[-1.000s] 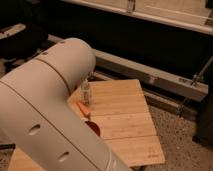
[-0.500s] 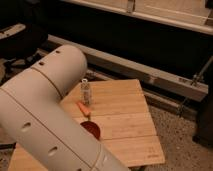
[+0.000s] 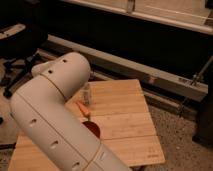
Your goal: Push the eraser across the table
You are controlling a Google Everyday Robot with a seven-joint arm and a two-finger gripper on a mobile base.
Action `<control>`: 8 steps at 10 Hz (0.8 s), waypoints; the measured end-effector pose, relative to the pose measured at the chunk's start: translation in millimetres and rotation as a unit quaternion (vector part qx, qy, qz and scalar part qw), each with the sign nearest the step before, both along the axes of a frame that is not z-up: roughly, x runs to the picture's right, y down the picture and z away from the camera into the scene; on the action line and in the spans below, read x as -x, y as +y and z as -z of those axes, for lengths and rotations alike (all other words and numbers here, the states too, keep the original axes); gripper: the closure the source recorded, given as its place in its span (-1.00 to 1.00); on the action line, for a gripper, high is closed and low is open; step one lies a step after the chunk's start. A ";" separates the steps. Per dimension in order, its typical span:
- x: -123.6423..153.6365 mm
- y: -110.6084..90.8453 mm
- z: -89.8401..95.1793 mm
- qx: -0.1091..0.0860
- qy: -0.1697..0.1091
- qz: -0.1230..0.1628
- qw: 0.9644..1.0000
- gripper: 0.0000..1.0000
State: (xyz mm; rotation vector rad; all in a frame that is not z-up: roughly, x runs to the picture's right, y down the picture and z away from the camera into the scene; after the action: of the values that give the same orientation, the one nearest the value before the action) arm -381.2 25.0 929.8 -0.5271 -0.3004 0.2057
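The table (image 3: 131, 119) has a light bamboo slatted top and fills the lower middle of the camera view. My big white arm (image 3: 55, 115) crosses its left half and hides that part. The eraser is not visible; it is either hidden behind the arm or out of view. My gripper is not in view: it lies somewhere beyond the arm's visible links.
A small clear bottle (image 3: 87, 94) stands near the table's far left. An orange carrot-like piece (image 3: 83, 108) lies just in front of it, and a red bowl (image 3: 93, 129) sits nearer me. A dark office chair (image 3: 15, 45) is at the left; a metal rail (image 3: 150, 75) runs behind the table.
My arm has swung left across the view, uncovering more of the orange piece and the red bowl. The things on the table have not moved.
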 end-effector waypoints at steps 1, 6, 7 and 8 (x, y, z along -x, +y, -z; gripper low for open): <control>-2.4 3.0 -2.2 0.003 0.002 0.004 1.000 1.00; -39.5 41.5 1.4 0.037 0.029 0.029 0.998 1.00; -46.3 53.3 6.5 0.049 0.036 0.031 0.998 1.00; -50.7 62.4 11.3 0.058 0.040 0.031 0.997 1.00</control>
State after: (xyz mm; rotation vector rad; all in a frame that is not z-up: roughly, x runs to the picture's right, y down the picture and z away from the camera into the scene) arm -330.5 87.4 918.6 -0.6414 -0.1945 0.1834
